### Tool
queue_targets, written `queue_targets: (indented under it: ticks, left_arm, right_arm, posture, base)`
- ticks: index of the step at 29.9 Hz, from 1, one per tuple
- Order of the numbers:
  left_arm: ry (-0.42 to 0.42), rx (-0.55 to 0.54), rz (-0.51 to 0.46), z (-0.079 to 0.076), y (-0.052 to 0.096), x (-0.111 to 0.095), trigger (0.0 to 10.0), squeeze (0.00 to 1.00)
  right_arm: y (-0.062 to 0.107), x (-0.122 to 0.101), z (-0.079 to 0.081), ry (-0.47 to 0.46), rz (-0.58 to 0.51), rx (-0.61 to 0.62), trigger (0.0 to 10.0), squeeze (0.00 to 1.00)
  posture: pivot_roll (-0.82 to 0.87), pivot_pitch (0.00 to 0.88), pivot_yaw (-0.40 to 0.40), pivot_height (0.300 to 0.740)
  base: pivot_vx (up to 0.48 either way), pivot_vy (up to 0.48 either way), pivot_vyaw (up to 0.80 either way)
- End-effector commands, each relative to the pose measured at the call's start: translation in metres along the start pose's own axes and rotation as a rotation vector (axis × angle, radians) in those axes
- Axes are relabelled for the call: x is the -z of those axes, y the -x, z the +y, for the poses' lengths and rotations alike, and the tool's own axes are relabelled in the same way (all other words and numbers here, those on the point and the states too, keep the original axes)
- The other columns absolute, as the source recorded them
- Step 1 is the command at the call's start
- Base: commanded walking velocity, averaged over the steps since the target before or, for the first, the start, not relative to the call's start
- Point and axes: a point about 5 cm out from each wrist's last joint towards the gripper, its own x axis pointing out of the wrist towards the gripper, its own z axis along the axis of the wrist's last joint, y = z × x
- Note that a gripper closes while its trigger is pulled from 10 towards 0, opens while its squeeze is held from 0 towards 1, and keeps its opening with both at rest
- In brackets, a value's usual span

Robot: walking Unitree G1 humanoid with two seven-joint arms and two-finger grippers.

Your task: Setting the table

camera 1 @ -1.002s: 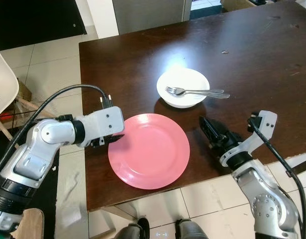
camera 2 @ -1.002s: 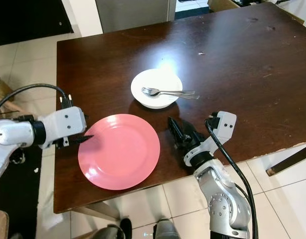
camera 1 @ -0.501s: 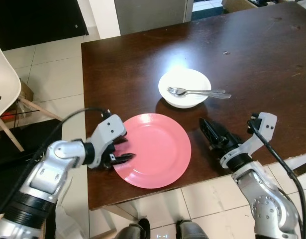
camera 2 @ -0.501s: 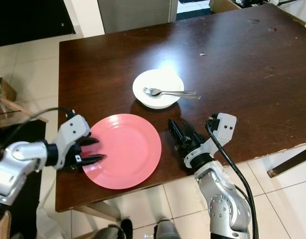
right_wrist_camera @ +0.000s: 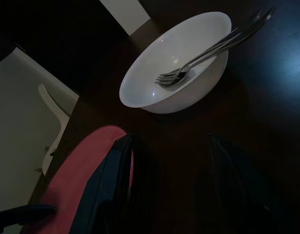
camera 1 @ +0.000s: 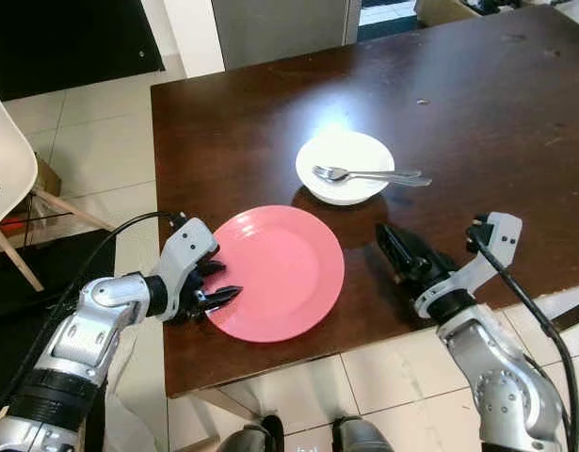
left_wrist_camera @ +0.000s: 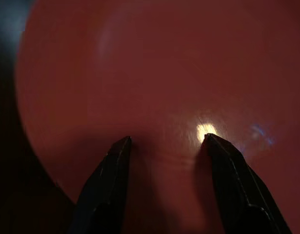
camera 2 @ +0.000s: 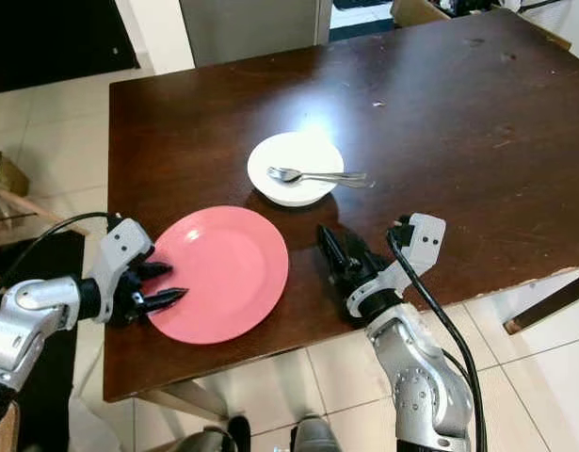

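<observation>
A pink plate (camera 1: pixel 275 273) lies near the front left corner of the dark wooden table (camera 1: pixel 242 113). My left gripper (camera 1: pixel 218 282) is open, with both black fingers (left_wrist_camera: pixel 113 185) spread over the plate's left rim. Behind the plate stands a white bowl (camera 1: pixel 345 167) with a fork and a spoon (camera 1: pixel 374 174) resting across it. My right gripper (camera 1: pixel 399 247) is open and low over the table just right of the plate, pointing toward the bowl (right_wrist_camera: pixel 176 63), with nothing between its fingers.
The table's front edge (camera 1: pixel 298 363) runs close below the plate, and its left edge is beside my left arm. A white chair (camera 1: pixel 7 160) stands on the tiled floor to the left. Bare tabletop stretches to the right and behind the bowl.
My left arm has dropped lower and its gripper has come onto the plate's left rim with fingers spread. The plate has shifted slightly left and away. The right arm has stayed put.
</observation>
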Motion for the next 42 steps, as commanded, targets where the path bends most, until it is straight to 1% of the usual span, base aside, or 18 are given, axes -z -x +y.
queue_targets:
  ticks: [1, 3, 5, 6, 8, 9, 13, 15, 16, 18, 20, 21, 24, 28, 30, 36, 39, 42]
  left_arm:
    - [0.05, -0.002, 0.164, -0.007, 0.002, 0.039, 10.0, 0.0]
    - [0.042, 0.003, 0.165, -0.009, 0.001, 0.039, 10.0, 0.0]
    - [0.04, 0.015, 0.154, -0.013, -0.002, 0.038, 10.0, 0.0]
    - [0.039, 0.02, 0.153, -0.016, -0.004, 0.038, 10.0, 0.0]
    - [0.039, 0.024, 0.153, -0.018, -0.006, 0.039, 10.0, 0.0]
    - [0.038, 0.025, 0.153, -0.019, -0.007, 0.039, 10.0, 0.0]
    - [0.034, 0.033, 0.142, -0.021, -0.007, 0.039, 10.0, 0.0]
    - [0.026, 0.04, 0.141, -0.022, -0.008, 0.039, 10.0, 0.0]
    - [0.026, 0.04, 0.141, -0.022, -0.008, 0.039, 10.0, 0.0]
    - [0.02, 0.043, 0.14, -0.022, -0.008, 0.039, 10.0, 0.0]
    - [0.019, 0.043, 0.139, -0.022, -0.008, 0.039, 10.0, 0.0]
    - [0.017, 0.044, 0.135, -0.022, -0.007, 0.039, 10.0, 0.0]
    - [0.016, 0.045, 0.131, -0.022, -0.007, 0.038, 10.0, 0.0]
    - [0.015, 0.045, 0.122, -0.023, -0.006, 0.037, 10.0, 0.0]
    - [0.015, 0.043, 0.117, -0.023, -0.006, 0.036, 10.0, 0.0]
    - [0.016, 0.042, 0.108, -0.023, -0.006, 0.034, 10.0, 0.0]
    - [0.014, 0.046, 0.101, -0.024, -0.006, 0.033, 10.0, 0.0]
    - [0.012, 0.044, 0.1, -0.023, -0.006, 0.033, 10.0, 0.0]
  right_arm:
    - [0.001, 0.006, 0.0, -0.016, 0.024, 0.0, 10.0, 0.0]
    - [0.001, 0.008, 0.001, -0.032, 0.033, -0.012, 10.0, 0.0]
    - [0.002, 0.013, 0.006, -0.13, 0.04, -0.05, 10.0, 0.0]
    - [0.003, 0.014, 0.01, -0.213, 0.033, -0.082, 10.0, 0.0]
    - [0.006, 0.013, 0.015, -0.325, 0.009, -0.123, 10.0, 0.0]
    - [0.007, 0.013, 0.017, -0.355, 0.003, -0.14, 10.0, 0.0]
    - [0.011, 0.016, 0.018, -0.387, 0.009, -0.16, 10.0, 0.0]
    - [0.012, 0.018, 0.019, -0.478, -0.001, -0.188, 10.0, 0.0]
    - [0.012, 0.018, 0.019, -0.478, -0.001, -0.188, 10.0, 0.0]
    - [0.011, 0.023, 0.019, -0.538, 0.006, -0.198, 10.0, 0.0]
    - [0.01, 0.026, 0.018, -0.546, 0.013, -0.19, 10.0, 0.0]
    - [0.005, 0.032, 0.013, -0.56, 0.043, -0.147, 10.0, 0.0]
    - [0.002, 0.035, 0.01, -0.573, 0.062, -0.132, 10.0, 0.0]
    - [-0.007, 0.047, 0.003, -0.51, 0.142, -0.068, 10.0, 0.0]
    - [-0.011, 0.054, -0.001, -0.494, 0.188, -0.043, 10.0, 0.0]
    - [-0.019, 0.062, -0.004, -0.496, 0.233, -0.078, 10.0, 0.0]
    - [-0.028, 0.072, 0.0, -0.521, 0.276, -0.148, 10.0, 0.0]
    - [-0.034, 0.079, 0.003, -0.518, 0.307, -0.179, 10.0, 0.0]
  posture:
    - [-0.2, 0.15, 0.139, 0.74]
    - [-0.2, 0.15, 0.139, 0.74]
    - [-0.2, 0.15, 0.139, 0.74]
    - [-0.2, 0.149, 0.132, 0.74]
    - [-0.2, 0.149, 0.133, 0.74]
    - [-0.2, 0.149, 0.133, 0.74]
    - [-0.2, 0.151, 0.134, 0.74]
    - [-0.2, 0.151, 0.134, 0.74]
    - [-0.2, 0.151, 0.134, 0.74]
    - [-0.2, 0.149, 0.134, 0.74]
    - [-0.2, 0.149, 0.134, 0.74]
    - [-0.2, 0.149, 0.134, 0.74]
    - [-0.19, 0.146, 0.13, 0.74]
    - [-0.19, 0.143, 0.125, 0.74]
    - [-0.19, 0.139, 0.12, 0.74]
    - [-0.18, 0.139, 0.118, 0.74]
    - [-0.18, 0.137, 0.116, 0.74]
    - [-0.17, 0.135, 0.115, 0.74]
  base:
    - [0.0, 0.0, 0.0]
    - [0.0, 0.0, 0.0]
    - [0.0, 0.0, 0.0]
    - [0.0, 0.0, 0.0]
    - [0.0, 0.0, 0.0]
    - [0.0, 0.0, 0.0]
    - [0.0, 0.0, 0.0]
    - [0.0, 0.0, 0.0]
    - [0.0, 0.0, 0.0]
    - [0.0, 0.0, 0.0]
    - [0.0, 0.0, 0.0]
    - [0.0, 0.0, 0.0]
    - [0.0, 0.0, 0.0]
    - [0.0, 0.0, 0.0]
    - [0.0, 0.0, 0.0]
    - [0.0, 0.0, 0.0]
    - [0.0, 0.0, 0.0]
    - [0.0, 0.0, 0.0]
